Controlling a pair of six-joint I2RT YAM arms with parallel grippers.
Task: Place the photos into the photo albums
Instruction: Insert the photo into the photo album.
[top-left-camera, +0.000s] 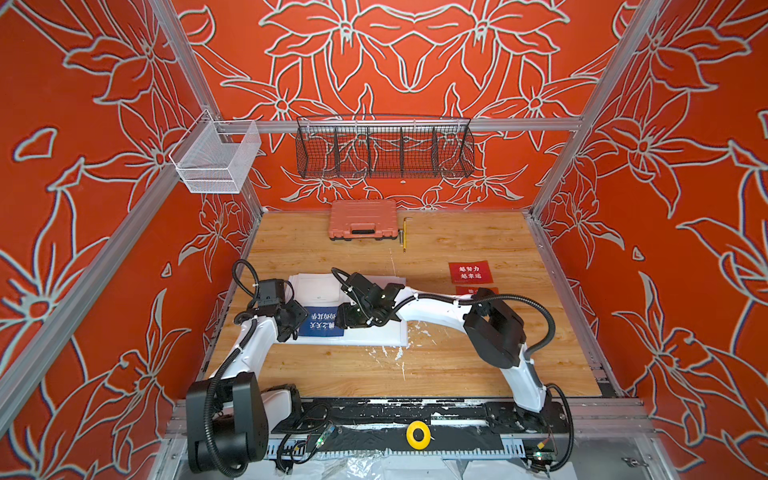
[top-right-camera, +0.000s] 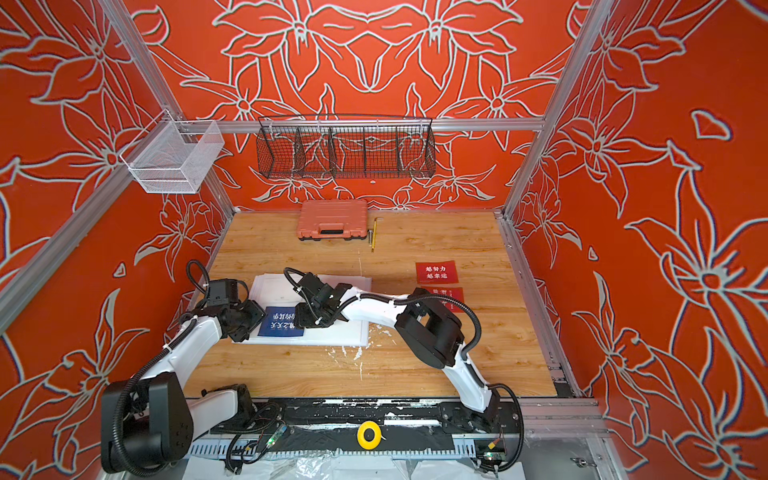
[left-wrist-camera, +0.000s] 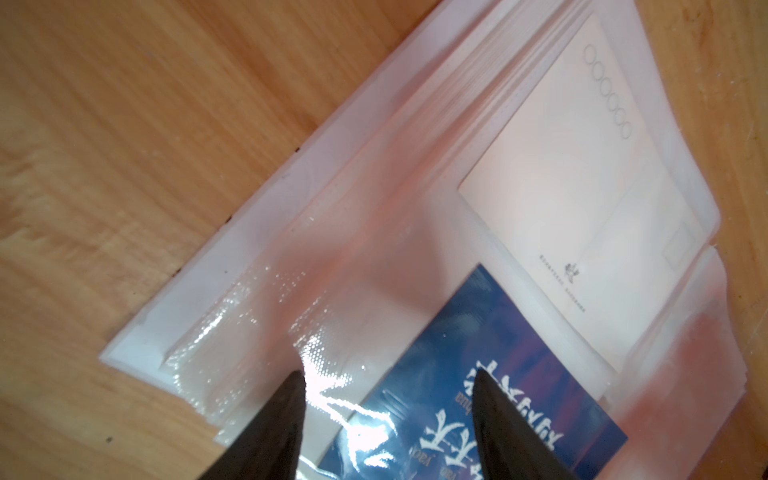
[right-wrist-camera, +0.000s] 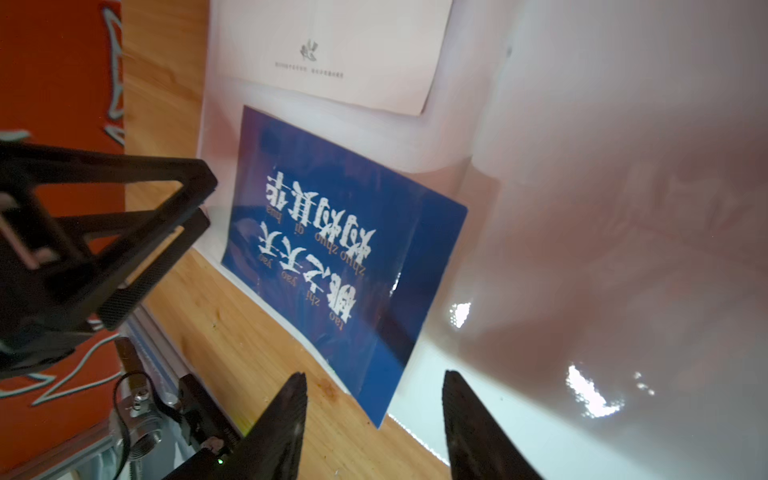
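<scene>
- album (top-left-camera: 374, 336) lies open on the table (top-left-camera: 415, 374); both arms are bent low over it.
- blue card (right-wrist-camera: 332, 249) is on the album's left page, in the pocket nearer the robot. glossy film covers most of it, and a strip toward the album's spine looks bare. judged part-way in and a little askew to the page edge.
- white card (left-wrist-camera: 582, 199) is seated in the pocket beyond it, on the same page.
- red card (top-right-camera: 436, 272) and second red card (top-right-camera: 451, 294) lie on the table, well apart from the album's right edge and not yet filed. the right arm partly hides the second one.
- left gripper (left-wrist-camera: 387, 372): fingers apart, low over the film at the blue card's outer end. nothing is clamped that i can see.
- right gripper (right-wrist-camera: 375, 374): fingers apart and empty, just short of the card's spine-side corner.
- risk: a push on the skewed card could wedge one corner in the pocket seam and buckle the card.
- risk: if the left fingers press down on the film, they could pinch the pocket mouth flat and stop the card going further in.
- risk: nothing pins the album, so a sideways shove could slide it across the smooth wood.
</scene>
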